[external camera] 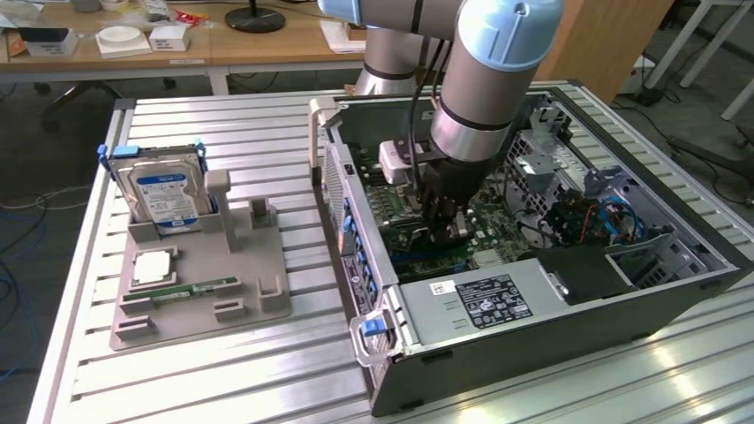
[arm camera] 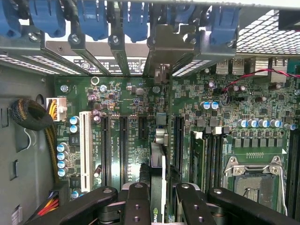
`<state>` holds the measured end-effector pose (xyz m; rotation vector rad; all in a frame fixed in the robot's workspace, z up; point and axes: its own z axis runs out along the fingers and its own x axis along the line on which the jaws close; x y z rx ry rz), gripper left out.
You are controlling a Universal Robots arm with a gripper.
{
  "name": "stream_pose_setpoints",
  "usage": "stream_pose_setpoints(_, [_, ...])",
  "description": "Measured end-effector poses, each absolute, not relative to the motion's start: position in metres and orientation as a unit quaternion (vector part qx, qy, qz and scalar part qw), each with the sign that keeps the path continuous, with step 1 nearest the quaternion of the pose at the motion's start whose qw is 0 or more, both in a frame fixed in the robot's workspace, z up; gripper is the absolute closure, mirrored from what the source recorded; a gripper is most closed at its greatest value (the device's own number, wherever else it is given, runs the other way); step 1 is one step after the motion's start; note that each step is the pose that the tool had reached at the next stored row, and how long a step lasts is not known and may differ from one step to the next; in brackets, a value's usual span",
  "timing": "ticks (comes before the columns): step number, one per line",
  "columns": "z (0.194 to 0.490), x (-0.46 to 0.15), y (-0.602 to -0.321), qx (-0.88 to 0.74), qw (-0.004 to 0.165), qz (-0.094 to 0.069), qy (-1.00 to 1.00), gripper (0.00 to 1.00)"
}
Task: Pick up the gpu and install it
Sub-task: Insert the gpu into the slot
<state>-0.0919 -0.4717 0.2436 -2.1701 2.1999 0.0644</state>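
The gpu (arm camera: pixel 158 157) shows edge-on in the wrist view as a thin dark card standing upright on the green motherboard (arm camera: pixel 131 98), between two long black slots. Its metal bracket (arm camera: pixel 161 44) reaches the row of slot covers at the case's back wall. My gripper (arm camera: pixel 161 194) is shut on the card, with black fingers (arm camera: pixel 136 204) pressed against each side. In the exterior view, the gripper (external camera: pixel 448 225) is lowered deep into the open computer case (external camera: pixel 566 327), over the motherboard, and its fingers hide most of the card.
Blue slot latches (arm camera: pixel 93 18), a white slot (arm camera: pixel 86 150), memory slots (arm camera: pixel 211 154) and the CPU socket (arm camera: pixel 255 173) surround the card. On the exterior view's left, a grey fixture (external camera: pixel 200 309) holds the hard drive (external camera: pixel 165 194), a chip (external camera: pixel 154 265) and a memory stick (external camera: pixel 194 289).
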Motion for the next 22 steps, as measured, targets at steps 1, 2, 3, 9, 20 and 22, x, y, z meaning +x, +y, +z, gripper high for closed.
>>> stream_pose_setpoints(1, [0.2427,-0.0919,-0.4718,-0.702,0.025,0.021,0.712,0.74])
stream_pose_setpoints(2, [0.2416,-0.0919,-0.4718,-0.702,0.025,0.021,0.711,0.74])
stream_pose_setpoints(3, [0.2407,-0.0919,-0.4719,-0.702,0.024,0.020,0.712,0.74])
stream_pose_setpoints(9, [0.2398,-0.0919,-0.4716,-0.702,0.026,0.021,0.712,0.74])
stream_pose_setpoints(20, [0.2408,-0.0919,-0.4717,-0.702,0.025,0.021,0.712,0.74])
stream_pose_setpoints(22, [0.2408,-0.0919,-0.4717,-0.702,0.025,0.021,0.712,0.74])
